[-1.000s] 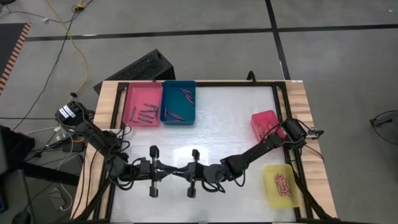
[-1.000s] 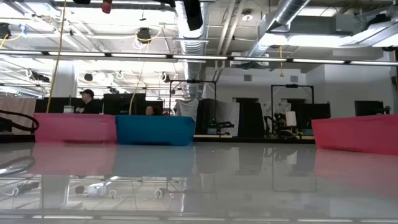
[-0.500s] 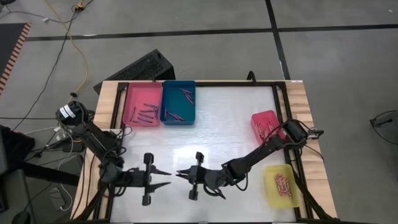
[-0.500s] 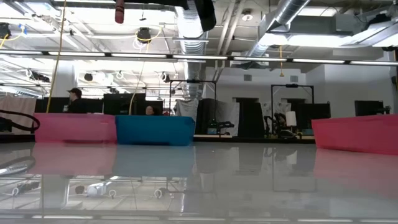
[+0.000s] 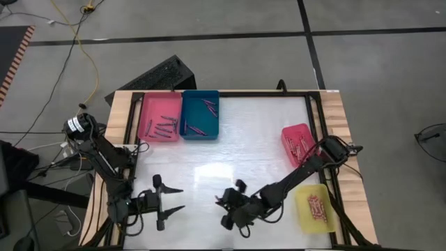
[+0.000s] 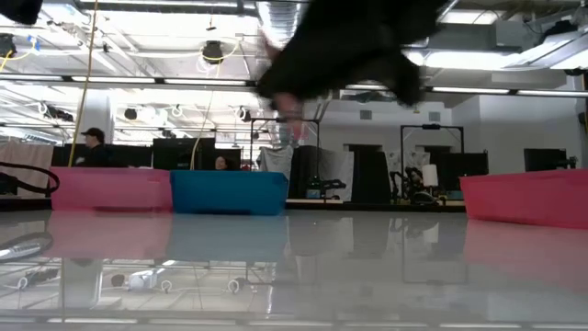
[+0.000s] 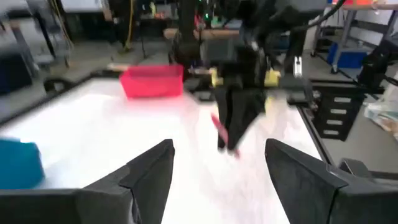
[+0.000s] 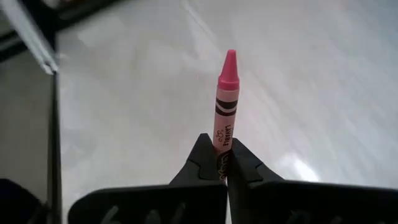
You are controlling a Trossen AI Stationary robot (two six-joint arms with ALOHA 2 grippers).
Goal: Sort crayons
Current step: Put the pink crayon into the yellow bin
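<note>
A: Right pincer (image 8: 222,163)?
B: Clamped tight on a pink crayon (image 8: 226,99), gripped at its butt end, tip sticking out past the fingers. In the high view that pincer (image 5: 224,202) sits over the table (image 5: 251,139) near the front edge, about mid-width.

A: Left pincer (image 5: 180,199)?
B: Spread wide, nothing in it. Front-left of the table, fingers pointing toward the right arm. Its wrist view shows both fingers (image 7: 149,174) well apart, and the right pincer (image 7: 230,134) farther off with the crayon (image 7: 219,127) hanging from it.

A: The two pincers touching?
B: No, a clear gap between them.

A: Other crayons?
B: Several in the pink tray (image 5: 148,115) at back left, a few in the blue tray (image 5: 190,104) just beside it. More in the red tray (image 5: 291,132) by the right edge, and a pile in the yellow tray (image 5: 306,213) at front right. Colours of the small ones are hard to tell.

A: Low view?
B: A dark blurred arm (image 6: 349,46) fills the top middle; can't tell which one from there. Pink tray (image 6: 110,190) and blue tray (image 6: 230,193) at the left, touching, red tray (image 6: 524,198) at right. A person (image 6: 92,147) sits in the room behind.
</note>
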